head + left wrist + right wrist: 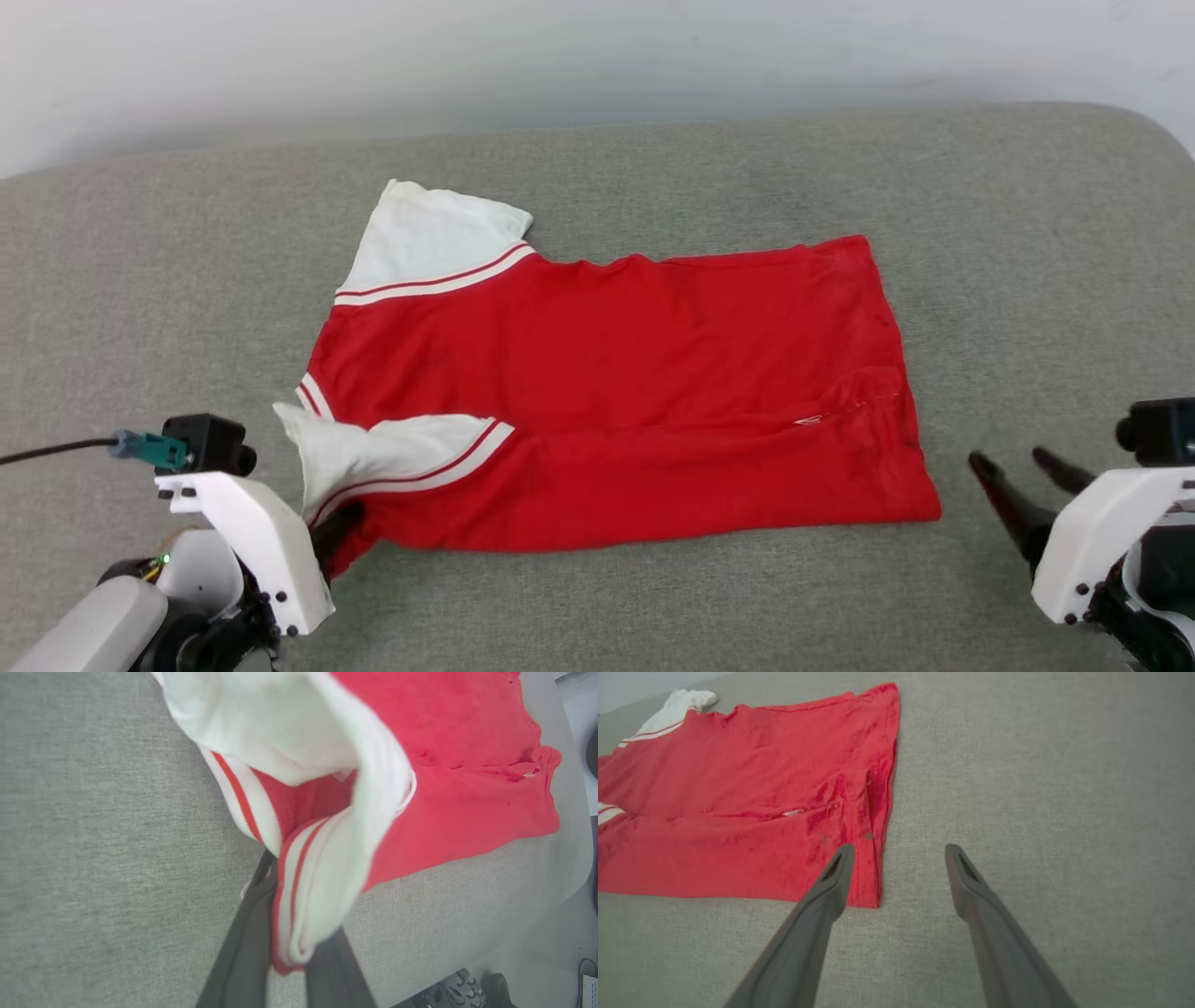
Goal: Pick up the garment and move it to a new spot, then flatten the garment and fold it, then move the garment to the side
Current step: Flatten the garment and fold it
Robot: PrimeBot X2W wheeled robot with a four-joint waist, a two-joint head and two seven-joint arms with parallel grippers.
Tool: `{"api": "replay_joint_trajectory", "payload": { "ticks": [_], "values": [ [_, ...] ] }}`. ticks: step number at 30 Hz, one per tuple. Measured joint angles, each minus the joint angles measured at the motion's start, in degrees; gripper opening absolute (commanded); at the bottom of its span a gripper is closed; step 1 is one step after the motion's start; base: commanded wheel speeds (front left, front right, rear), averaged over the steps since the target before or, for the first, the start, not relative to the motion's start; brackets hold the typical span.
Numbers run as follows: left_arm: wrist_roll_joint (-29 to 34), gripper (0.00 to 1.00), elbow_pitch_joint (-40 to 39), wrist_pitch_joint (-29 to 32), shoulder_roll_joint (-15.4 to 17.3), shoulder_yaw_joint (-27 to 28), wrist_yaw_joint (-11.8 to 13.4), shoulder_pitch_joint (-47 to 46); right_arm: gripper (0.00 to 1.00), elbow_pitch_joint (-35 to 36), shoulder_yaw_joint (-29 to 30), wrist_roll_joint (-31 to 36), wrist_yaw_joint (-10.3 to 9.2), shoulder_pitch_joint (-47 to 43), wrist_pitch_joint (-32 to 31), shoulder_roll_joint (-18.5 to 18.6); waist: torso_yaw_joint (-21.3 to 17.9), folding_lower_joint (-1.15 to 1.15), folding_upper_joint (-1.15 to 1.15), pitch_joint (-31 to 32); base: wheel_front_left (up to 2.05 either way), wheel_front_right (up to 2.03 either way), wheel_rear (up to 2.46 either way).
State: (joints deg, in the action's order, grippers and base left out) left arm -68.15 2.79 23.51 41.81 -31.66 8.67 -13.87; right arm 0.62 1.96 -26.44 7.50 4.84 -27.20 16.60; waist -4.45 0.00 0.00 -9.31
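- The left tool [336,528] is closed on the bright red jersey T-shirt [607,401]. Its two dark fingers [243,952] pinch a bunched fold of the near white sleeve [322,891] at its red-and-white striped trim.
- The cloth covers the fingertips, so how far they reach into the fold is hard to make out.
- On the wrist above this tool, a black cable with a teal plug [149,450] runs off to its outer side.
- The right tool [899,851] stands open and holds nothing, hovering just beside the T-shirt's near hem corner [871,896], well apart from the left tool.
- Nothing stands between either tool and the cloth.
- The T-shirt lies on the grey fabric-covered tabletop [1027,280] between the two tools, mostly flat, with its near edge folded over.
- Its long axis runs from one tool to the other, with the sleeves at the left tool's end and the hem at the right tool's end.
- The far white sleeve [429,233] points away from the left tool toward the pale wall [597,56].
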Motion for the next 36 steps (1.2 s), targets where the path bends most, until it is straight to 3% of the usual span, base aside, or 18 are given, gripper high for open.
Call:
{"api": "replay_joint_trajectory", "payload": {
  "ticks": [6, 15, 16, 17, 19, 26, 36],
  "values": [
    [1.43, 0.00, -3.61, 0.60, 0.70, -0.24, 0.91, -1.86, 1.00, -5.60, -3.67, -3.63, 0.00, 4.25, -11.74, 1.67, 1.49, 0.00, 0.00, -1.93, 0.00, 0.00, 0.00],
    [2.33, 0.00, -3.93, 1.12, -0.42, -1.01, 0.92, -4.28, 1.00, -17.89, -9.83, -6.93, 0.00, 13.34, -14.25, 1.02, 2.82, 0.00, 0.00, -5.82, 0.00, 0.00, 0.00],
    [2.34, 0.00, -3.71, 1.14, -0.57, -1.08, 0.90, -4.32, 0.93, -19.04, -10.50, -7.42, 0.00, 14.13, -14.45, 1.22, 2.91, 0.00, 0.00, -5.97, 0.00, 0.00, 0.00],
    [2.33, 0.00, -3.46, 1.27, -0.68, -1.13, 0.88, -4.33, 0.43, -19.73, -11.15, -7.78, 0.00, 14.69, -14.54, 1.33, 2.97, 0.00, 0.00, -6.03, 0.00, 0.00, 0.00],
    [2.33, 0.00, -3.03, 1.23, -0.86, -1.18, 0.79, -4.35, 0.00, -21.04, -12.03, -8.92, -0.02, 15.66, -14.38, 1.43, 2.91, 0.00, 0.00, -5.87, 0.00, 0.00, 0.00],
    [2.00, 0.00, -1.22, 0.01, -1.21, -1.18, 0.56, -3.83, 0.00, -22.23, -15.43, -10.01, -0.08, 16.66, -12.06, 2.97, 2.59, 0.00, 0.00, -3.36, 0.00, 0.00, 0.00],
    [0.83, 0.00, -2.10, -0.51, -0.56, -1.57, 1.16, 1.72, 0.00, -17.48, -16.62, -10.42, 0.00, 12.87, -12.13, 5.33, 2.48, 0.00, 0.00, 3.90, 0.00, 0.00, 0.00]
  ]
}}
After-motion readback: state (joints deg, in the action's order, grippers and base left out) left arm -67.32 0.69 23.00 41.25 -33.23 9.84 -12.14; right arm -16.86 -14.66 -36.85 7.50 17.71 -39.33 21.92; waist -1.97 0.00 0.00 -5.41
